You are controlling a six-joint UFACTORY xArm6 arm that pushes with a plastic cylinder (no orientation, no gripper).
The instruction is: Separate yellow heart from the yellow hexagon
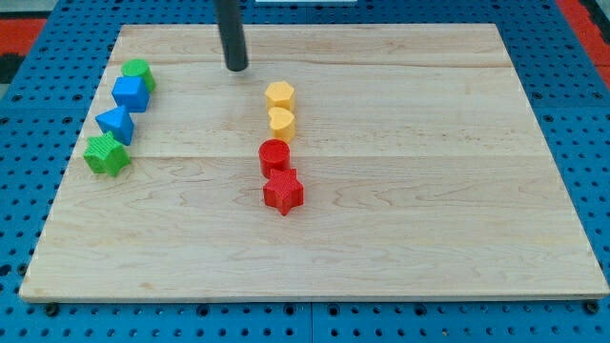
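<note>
My tip [235, 67] sits up near the board's top edge, at about eleven o'clock from the yellow hexagon [279, 94] and apart from it, touching no block. No jaws on this rig (just a straight dark rod), so it grips nothing.

Centre board, a column of four! The yellow hexagon heads it, and the yellow heart [281, 121] sits directly at its six o'clock, the two pressed together with no gap visible. At six o'clock from the heart, just beside it, comes the red cylinder [274, 154], and below that, touching it, the red star [283, 191].

Over at nine o'clock on the wooden board [429, 191], well apart from the centre column, a second line runs down the edge: a green block [139, 71] at the top (shape hard to make out), a blue cube [131, 92] against it, a blue triangular block [115, 123] next, and a green star [106, 153] at the bottom.
</note>
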